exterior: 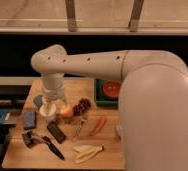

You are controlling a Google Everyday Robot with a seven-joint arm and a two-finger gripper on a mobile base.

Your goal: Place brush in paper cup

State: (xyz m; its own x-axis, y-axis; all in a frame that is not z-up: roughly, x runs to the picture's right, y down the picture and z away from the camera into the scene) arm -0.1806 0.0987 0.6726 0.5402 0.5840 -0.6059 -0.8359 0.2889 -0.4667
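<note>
your tool (pixel 53 102) hangs just above the paper cup (pixel 46 114); you cannot tell its state. the brush (pixel 43 143) lies flat on the counter (pixel 22 159) near the front edge, apart from both, so it's likely not yet picked

The desk (pixel 22 157) is light brown wood. The brush (pixel 46 144), at 7 o'clock on it, is black with a pinkish-grey neck. The paper cup (pixel 46 113) is creamy white. The gripper (pixel 54 104), pale white like the arm (pixel 102 62), hangs over the desk's 10 o'clock part, just by the cup. The apple (pixel 67 113) is orange-red, the block (pixel 28 119) blue-grey, the bar (pixel 57 132) black, the tray (pixel 99 97) green, the bowl (pixel 112 89) red and the banana (pixel 87 151) pale yellow.
</note>
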